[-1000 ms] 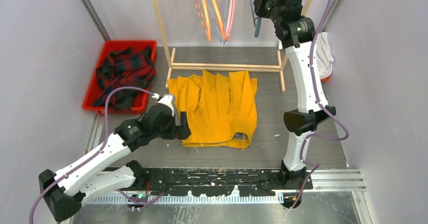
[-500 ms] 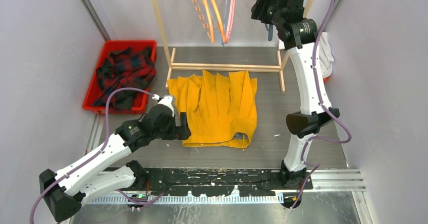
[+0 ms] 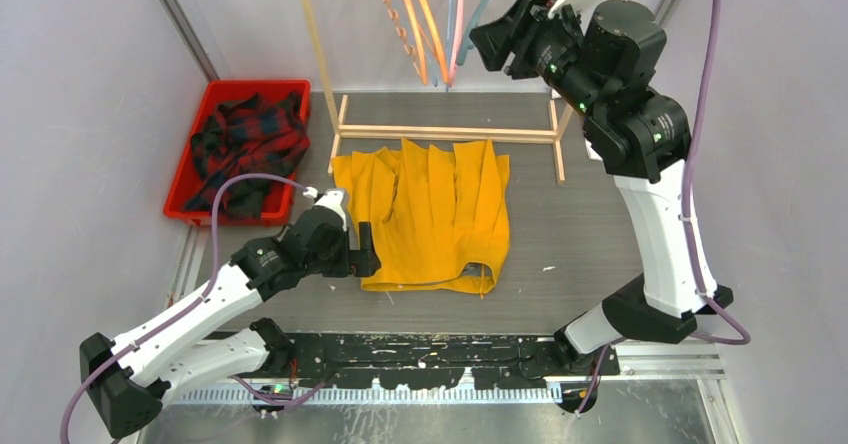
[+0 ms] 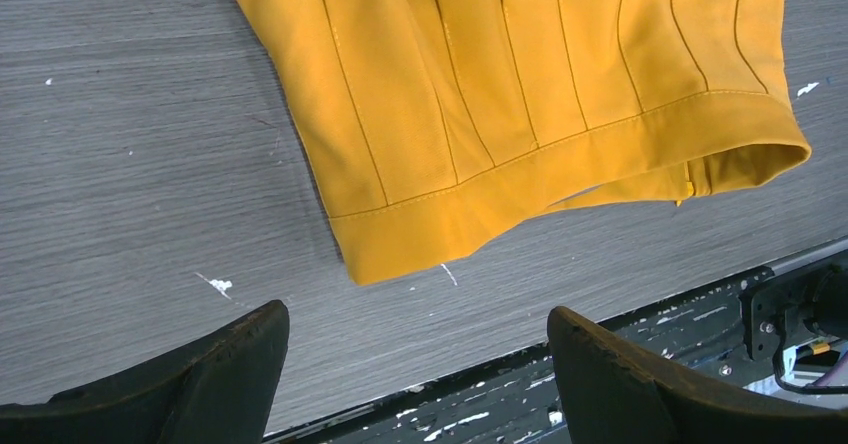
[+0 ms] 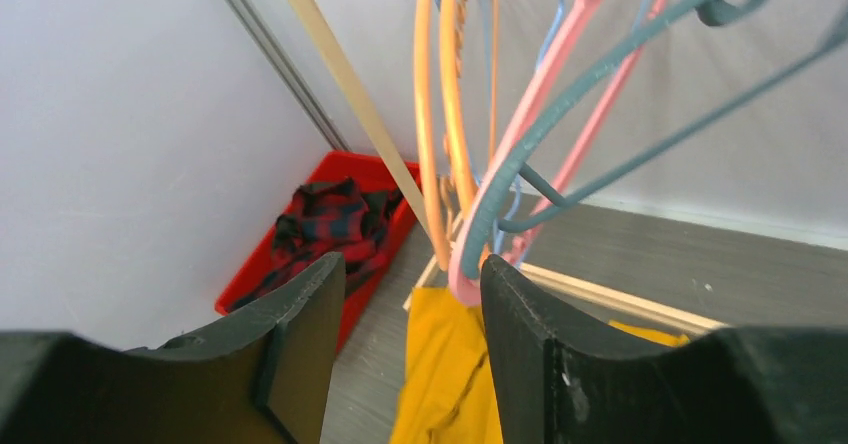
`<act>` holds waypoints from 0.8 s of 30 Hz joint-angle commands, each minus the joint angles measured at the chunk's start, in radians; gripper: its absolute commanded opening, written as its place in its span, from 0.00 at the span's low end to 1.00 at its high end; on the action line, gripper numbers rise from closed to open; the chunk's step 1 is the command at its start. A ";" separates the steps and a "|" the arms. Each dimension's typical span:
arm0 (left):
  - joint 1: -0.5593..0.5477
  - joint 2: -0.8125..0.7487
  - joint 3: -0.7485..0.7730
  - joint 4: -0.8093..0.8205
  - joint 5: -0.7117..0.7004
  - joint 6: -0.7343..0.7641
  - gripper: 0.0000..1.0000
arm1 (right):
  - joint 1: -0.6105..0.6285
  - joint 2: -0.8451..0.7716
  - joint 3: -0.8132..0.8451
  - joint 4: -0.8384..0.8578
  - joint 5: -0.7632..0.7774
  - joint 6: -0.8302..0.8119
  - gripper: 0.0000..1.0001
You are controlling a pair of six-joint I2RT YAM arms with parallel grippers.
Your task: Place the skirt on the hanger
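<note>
The yellow pleated skirt (image 3: 430, 214) lies flat on the grey table, its waistband toward the near edge. My left gripper (image 3: 366, 252) is open and empty beside the skirt's near left corner. In the left wrist view the gripper (image 4: 415, 314) hovers just short of the waistband (image 4: 520, 84). My right gripper (image 3: 487, 46) is raised among the hangers on the rack. In the right wrist view the gripper (image 5: 412, 261) is open, with the teal hanger (image 5: 560, 114) and pink hanger (image 5: 560, 69) just past its right finger. The teal hanger (image 3: 482, 6) hangs tilted.
A wooden rack (image 3: 450, 132) stands behind the skirt with orange hangers (image 3: 412, 14) on its rail. A red bin (image 3: 183, 182) holding a plaid garment (image 3: 245, 139) sits at the back left. Walls close in on both sides.
My right arm has swung up and toward the camera, turning its gripper left toward the hangers. The teal hanger has swung out to a tilt. The left arm and skirt have not moved.
</note>
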 commanded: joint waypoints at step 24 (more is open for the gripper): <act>-0.001 -0.011 0.018 0.036 0.005 0.003 0.99 | 0.041 0.278 0.224 0.114 0.199 -0.046 0.56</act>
